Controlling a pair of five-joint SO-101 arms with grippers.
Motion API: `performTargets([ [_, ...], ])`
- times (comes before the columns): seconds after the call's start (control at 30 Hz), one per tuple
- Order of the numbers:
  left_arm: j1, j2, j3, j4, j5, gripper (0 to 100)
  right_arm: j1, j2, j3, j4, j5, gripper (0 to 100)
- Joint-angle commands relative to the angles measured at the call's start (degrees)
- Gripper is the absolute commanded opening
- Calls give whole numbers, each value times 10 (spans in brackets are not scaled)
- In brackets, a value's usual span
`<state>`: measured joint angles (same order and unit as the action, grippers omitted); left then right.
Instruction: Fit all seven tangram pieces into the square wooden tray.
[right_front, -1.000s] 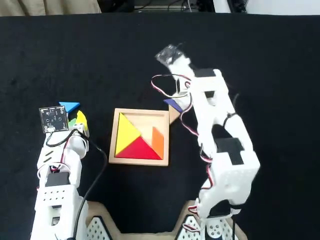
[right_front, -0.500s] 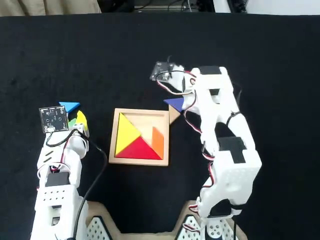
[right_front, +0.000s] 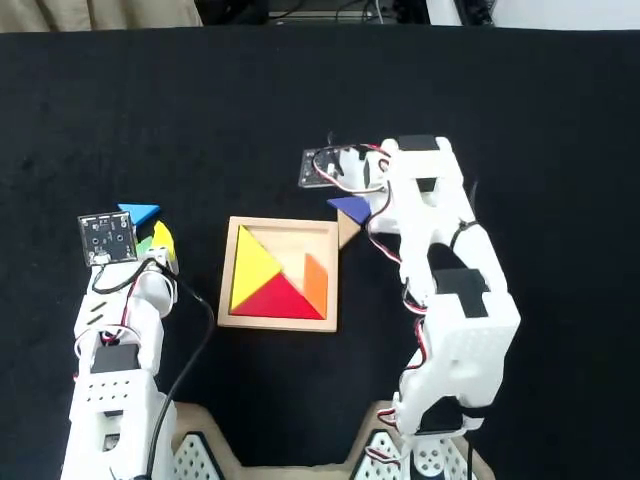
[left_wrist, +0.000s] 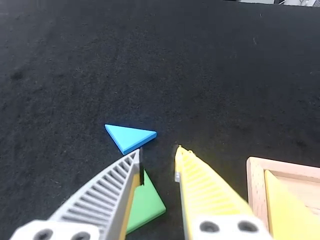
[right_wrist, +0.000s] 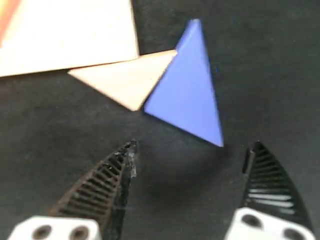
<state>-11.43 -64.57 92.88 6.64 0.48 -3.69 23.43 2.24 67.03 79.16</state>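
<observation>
My right fingers (right_wrist: 107, 185) apart, just beside the blue triangle (right_wrist: 192, 90), flat on the counter (right_front: 500, 100) off a corner of the tray (right_front: 278, 322), touching a pale triangle (right_wrist: 125, 80); risk as I judge it: a skewed close shoves both or pinches neither; my left fingers (left_wrist: 200, 185) part shut near light-blue triangle (left_wrist: 131, 136)

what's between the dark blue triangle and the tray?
A pale tan triangle lies between the dark blue triangle and the tray, seemingly touching both; the right wrist view shows it best.
</observation>
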Motion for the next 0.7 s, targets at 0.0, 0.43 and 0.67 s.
performTargets([
  [0.0, 5, -8, -6, -13, -6, 123, -16, -36, -9, 56, 34, 325],
  [0.43, 4, -8, -7, -13, -7, 123, -49, 6, -15, 6, 49, 325],
  [0.67, 4, -8, -7, -13, -7, 123, -49, 70, -66, 2, 49, 257],
])
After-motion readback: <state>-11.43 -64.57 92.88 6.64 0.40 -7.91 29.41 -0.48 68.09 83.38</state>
